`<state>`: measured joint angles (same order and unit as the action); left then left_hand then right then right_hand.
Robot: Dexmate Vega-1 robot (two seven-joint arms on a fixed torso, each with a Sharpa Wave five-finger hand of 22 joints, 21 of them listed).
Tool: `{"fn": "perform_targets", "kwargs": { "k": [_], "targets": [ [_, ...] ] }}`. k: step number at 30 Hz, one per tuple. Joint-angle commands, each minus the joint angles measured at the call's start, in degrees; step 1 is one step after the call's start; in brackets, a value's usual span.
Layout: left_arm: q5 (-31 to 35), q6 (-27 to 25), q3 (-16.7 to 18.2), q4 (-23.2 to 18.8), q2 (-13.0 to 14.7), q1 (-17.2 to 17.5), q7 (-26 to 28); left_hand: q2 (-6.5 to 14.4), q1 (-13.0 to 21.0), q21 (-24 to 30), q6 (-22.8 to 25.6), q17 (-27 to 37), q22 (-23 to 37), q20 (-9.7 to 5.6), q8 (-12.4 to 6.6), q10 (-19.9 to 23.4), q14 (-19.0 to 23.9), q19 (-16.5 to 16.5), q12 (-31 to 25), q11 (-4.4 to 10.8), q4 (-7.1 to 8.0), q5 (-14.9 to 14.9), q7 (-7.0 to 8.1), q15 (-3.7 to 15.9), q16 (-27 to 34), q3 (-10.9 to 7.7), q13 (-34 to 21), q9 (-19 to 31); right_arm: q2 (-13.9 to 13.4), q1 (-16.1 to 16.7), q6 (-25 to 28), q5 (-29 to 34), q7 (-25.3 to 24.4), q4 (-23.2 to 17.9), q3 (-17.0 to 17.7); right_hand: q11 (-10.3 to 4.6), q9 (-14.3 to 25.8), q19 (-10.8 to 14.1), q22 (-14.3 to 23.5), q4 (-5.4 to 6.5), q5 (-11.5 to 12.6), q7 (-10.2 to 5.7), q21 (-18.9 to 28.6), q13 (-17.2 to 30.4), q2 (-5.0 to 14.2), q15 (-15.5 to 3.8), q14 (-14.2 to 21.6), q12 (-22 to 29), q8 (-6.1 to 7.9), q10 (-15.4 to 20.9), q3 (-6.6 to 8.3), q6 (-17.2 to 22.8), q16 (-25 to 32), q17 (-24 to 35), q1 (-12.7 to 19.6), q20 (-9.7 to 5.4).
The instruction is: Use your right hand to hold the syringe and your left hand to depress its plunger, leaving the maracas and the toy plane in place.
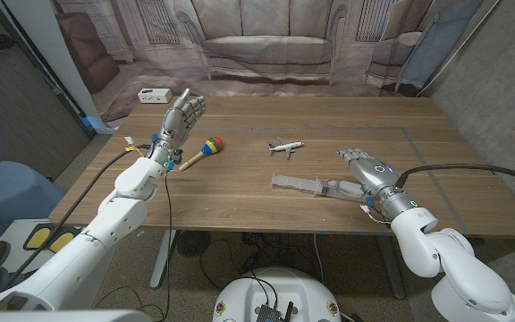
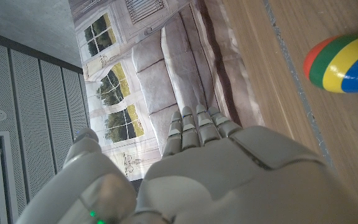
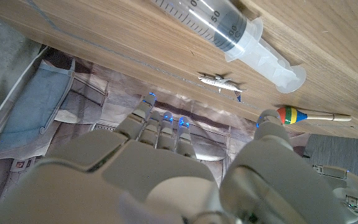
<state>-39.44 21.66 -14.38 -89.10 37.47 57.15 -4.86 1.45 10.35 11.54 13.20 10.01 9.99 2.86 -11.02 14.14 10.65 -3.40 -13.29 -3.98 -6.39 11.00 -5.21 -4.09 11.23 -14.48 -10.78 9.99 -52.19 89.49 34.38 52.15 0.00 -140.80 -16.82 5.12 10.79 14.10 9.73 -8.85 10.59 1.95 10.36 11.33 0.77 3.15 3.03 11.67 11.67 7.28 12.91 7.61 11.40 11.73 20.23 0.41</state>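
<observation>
the syringe lies on its side on the wooden table, toward the near edge, right of centre. its barrel carries printed graduation marks; the numerals 50 and 60 can be read in the right wrist view. its plunger end points toward the table's middle.

the right hand is just beside the syringe's other end, fingers apart, holding nothing; whether it touches the barrel cannot be told. the left hand is raised above the table's left side, fingers straight and close together, holding nothing.

the toy plane sits near the centre, apart from the syringe. the maraca, banded in bright colours, lies just beside the left hand. bare wood lies between the maraca and the syringe. a white box rests near the far left corner.
</observation>
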Motion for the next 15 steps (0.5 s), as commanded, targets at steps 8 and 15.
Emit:
{"fn": "perform_targets", "kwargs": {
  "k": [8,15],
  "targets": [
    [-0.62,0.44,0.59,0.05,0.29,1.09,-0.23,0.10,0.65,0.06,0.50,0.25,0.28,0.23,0.05,0.52,0.59,-0.17,0.41,0.10,-0.35,-0.13,0.04,0.28,-0.20,-0.05,-0.34,0.27,-2.04,-8.27,8.94,3.95,10.42,-0.13,-9.32,-0.42,0.20,1.06,0.17,-0.57,0.32,-0.31,0.66,0.06,0.03,-0.66,0.33,0.16,0.22,0.10,0.63,0.23,0.27,-0.09,1.78,-0.45],
    [-0.72,0.80,0.67,0.06,0.22,1.35,-0.44,0.18,0.70,0.03,0.53,0.25,0.28,0.23,0.06,0.66,0.68,-0.17,0.42,0.13,-0.35,-0.15,0.13,0.28,-0.20,-0.07,-0.34,0.27,-2.75,-10.01,9.68,2.75,12.60,0.26,-10.21,-0.50,0.21,2.85,0.15,-0.86,0.44,0.18,1.28,0.04,0.08,-0.62,2.12,0.41,-0.12,1.08,1.22,-0.50,0.88,-0.17,3.36,-0.33]
  ]
}}
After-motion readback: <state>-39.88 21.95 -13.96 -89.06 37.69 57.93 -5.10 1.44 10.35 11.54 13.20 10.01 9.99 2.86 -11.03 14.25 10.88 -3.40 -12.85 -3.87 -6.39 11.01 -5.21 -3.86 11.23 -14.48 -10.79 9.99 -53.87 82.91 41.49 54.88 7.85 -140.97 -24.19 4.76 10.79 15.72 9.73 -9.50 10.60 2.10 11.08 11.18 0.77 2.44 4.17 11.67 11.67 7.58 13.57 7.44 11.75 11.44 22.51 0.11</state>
